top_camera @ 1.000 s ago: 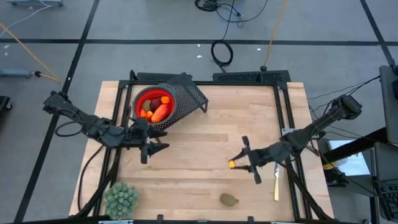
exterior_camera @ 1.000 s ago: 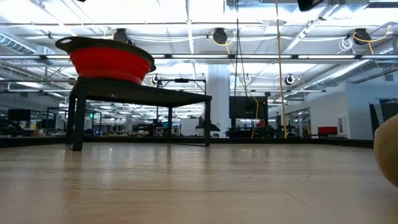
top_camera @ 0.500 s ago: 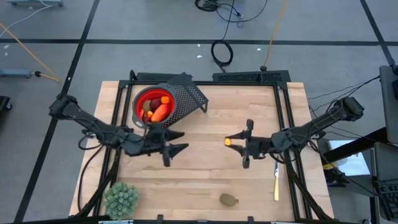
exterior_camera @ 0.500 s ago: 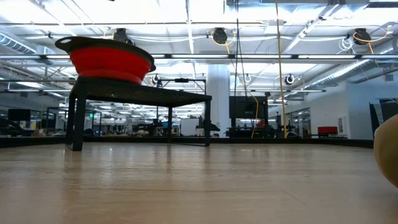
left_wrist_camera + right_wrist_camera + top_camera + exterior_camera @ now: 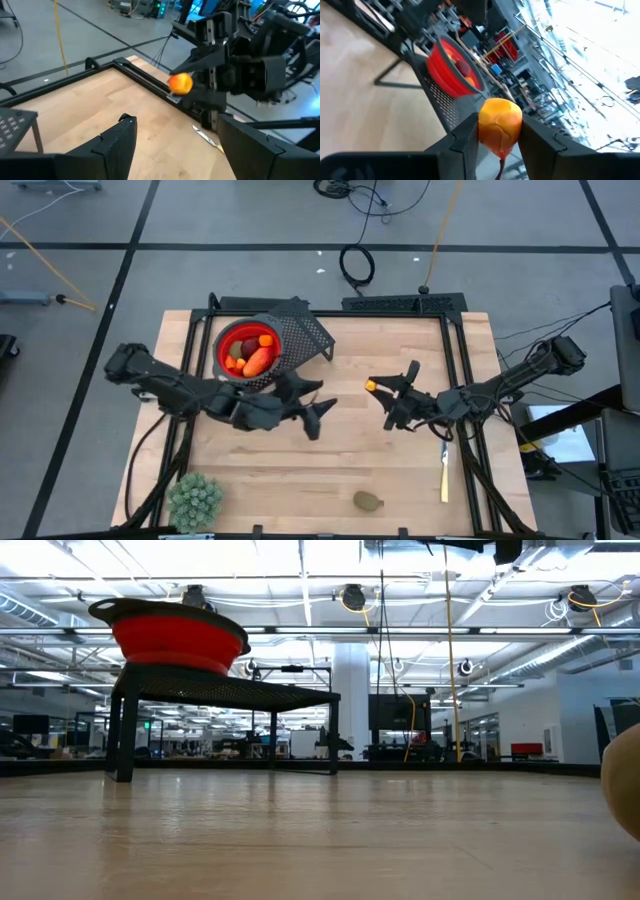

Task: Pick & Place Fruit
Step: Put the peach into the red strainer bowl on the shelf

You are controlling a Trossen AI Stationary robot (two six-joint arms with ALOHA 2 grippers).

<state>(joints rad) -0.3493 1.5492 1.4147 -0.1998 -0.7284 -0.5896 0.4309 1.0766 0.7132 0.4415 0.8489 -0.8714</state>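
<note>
Kiwi, brownish-green, lay at the table's near edge, right of a spiky plant. Farther in, the right gripper pinched a small orange fruit above mid-table, while the left gripper hung spread and empty. Farthest back, a red bowl on a black mesh stand held more fruit.

Your left gripper blocks mid-frame between right gripper and bowl; bare tabletop lies above it.
</note>
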